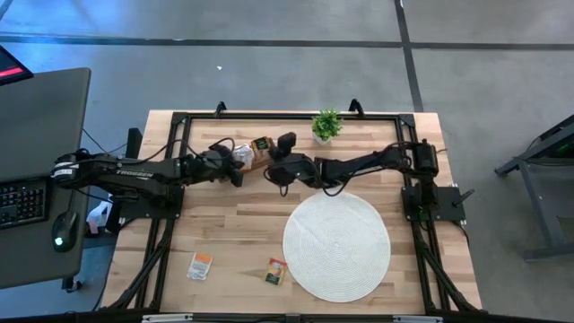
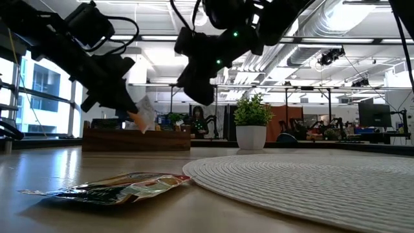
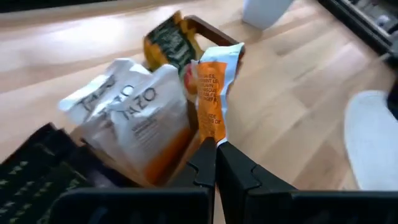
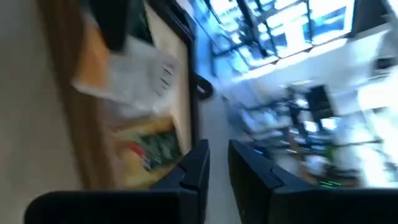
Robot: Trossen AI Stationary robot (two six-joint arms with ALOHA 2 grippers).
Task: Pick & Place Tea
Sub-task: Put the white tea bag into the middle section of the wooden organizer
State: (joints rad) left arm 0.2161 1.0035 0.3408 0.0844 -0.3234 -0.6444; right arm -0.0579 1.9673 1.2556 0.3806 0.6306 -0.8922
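My left gripper (image 3: 215,163) (image 1: 236,167) is shut on a white-and-orange tea sachet (image 3: 212,93) (image 2: 143,115) just above the long wooden tray (image 1: 260,152) (image 2: 136,139). More sachets stand in the tray: white-and-orange ones (image 3: 140,118) and a yellow-and-dark one (image 3: 169,42). Two further sachets lie flat on the table near its front edge (image 1: 199,266) (image 1: 275,271); one of them shows in the low view's foreground (image 2: 123,186). My right gripper (image 1: 276,169) (image 4: 218,163) hovers beside the tray's right end, slightly open and empty. My left gripper pinches the white-and-orange sachet by one narrow end (image 3: 211,135) between its two fingertips. The fingers slant down at it from the table's left. The sachet is lifted clear of the tray and sticks out beyond the fingertips, hanging slightly downward in the low view.
A round white woven mat (image 1: 336,244) (image 2: 310,175) lies right of centre. A small potted plant (image 1: 326,126) (image 2: 251,126) stands at the far edge, right of the tray. Both grippers are close together over the tray. A desk with a keyboard and mouse stands left of the table.
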